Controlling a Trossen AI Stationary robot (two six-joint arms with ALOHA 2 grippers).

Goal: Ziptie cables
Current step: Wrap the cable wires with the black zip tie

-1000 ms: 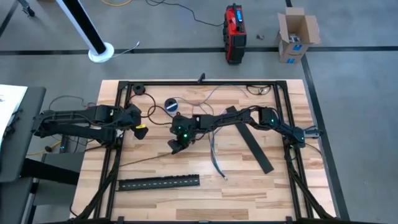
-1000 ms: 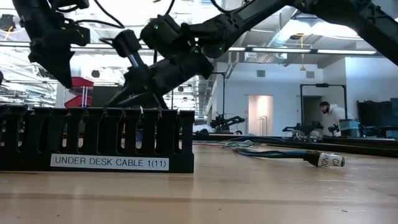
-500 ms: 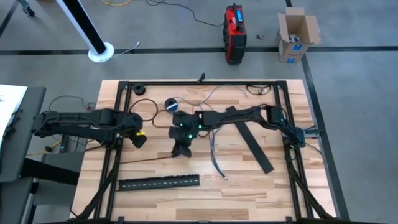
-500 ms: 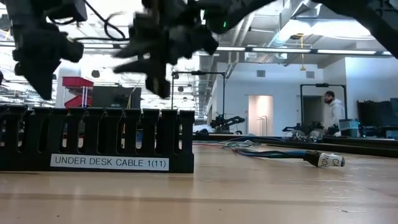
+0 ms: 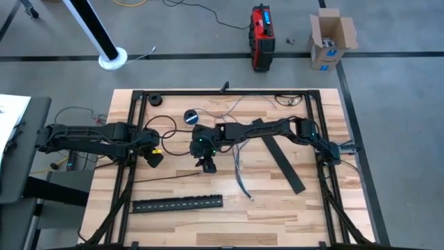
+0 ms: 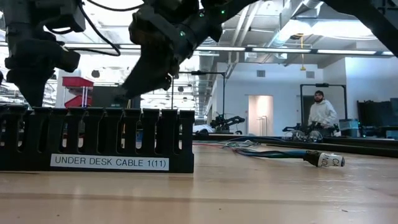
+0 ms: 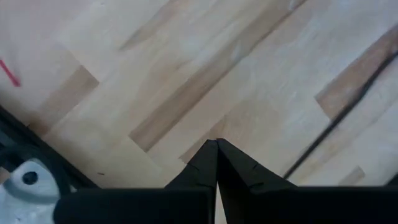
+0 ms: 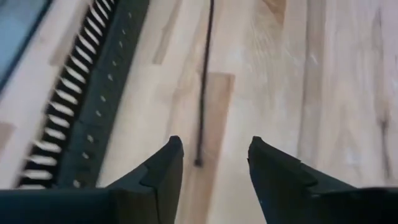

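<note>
Right gripper fingers spread, empty, poised mid-table above thin black strand, likely lining up to grab it.
Left gripper pinched closed, empty, waits near table's left edge; cables loose mid-table.

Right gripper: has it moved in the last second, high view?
Yes. The right gripper swung from pointing down-left, at the slotted strip's left part, to pointing straight down toward its right end. Its fingers are open over a thin black strand.
</note>
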